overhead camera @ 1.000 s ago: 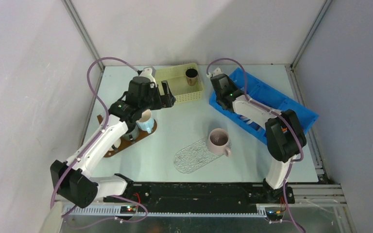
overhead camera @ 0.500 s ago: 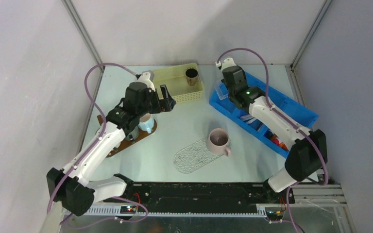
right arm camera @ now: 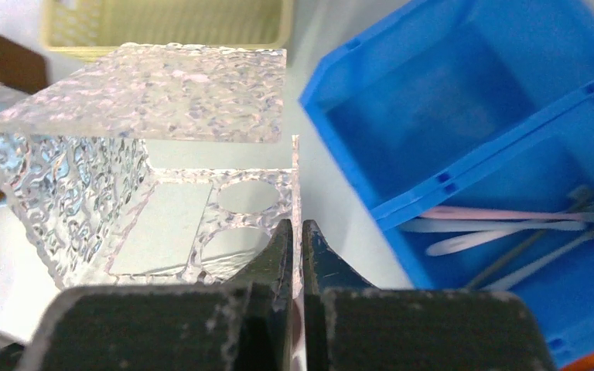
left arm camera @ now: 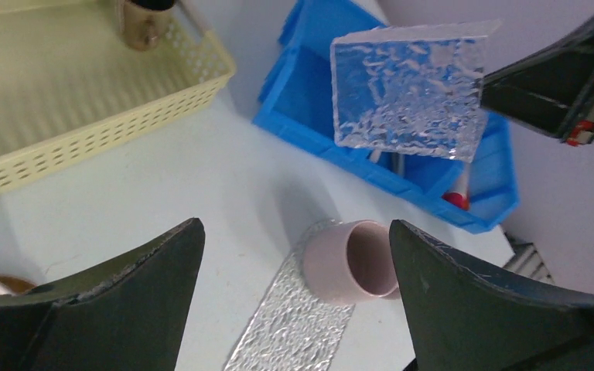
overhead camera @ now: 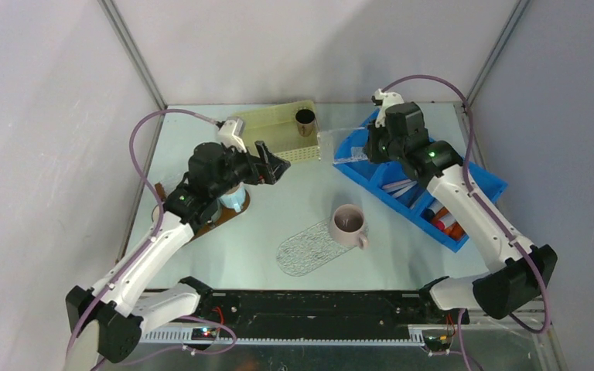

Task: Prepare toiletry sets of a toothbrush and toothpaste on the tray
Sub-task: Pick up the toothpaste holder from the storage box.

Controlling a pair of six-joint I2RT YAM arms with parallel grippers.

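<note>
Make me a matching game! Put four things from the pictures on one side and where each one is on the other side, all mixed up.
Things:
1. pink mug
2. dark cup
3. toothbrushes
4. clear holder

Places:
A. in the blue bin
B. in the yellow basket
C. pinched in the right gripper
D. standing on the table

Pairs: 1-D, 2-B, 3-A, 4-C.

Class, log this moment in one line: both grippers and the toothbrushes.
left gripper: open, empty | right gripper: shut on clear holder, held up beside blue bin | toothbrushes: lying in blue bin
</note>
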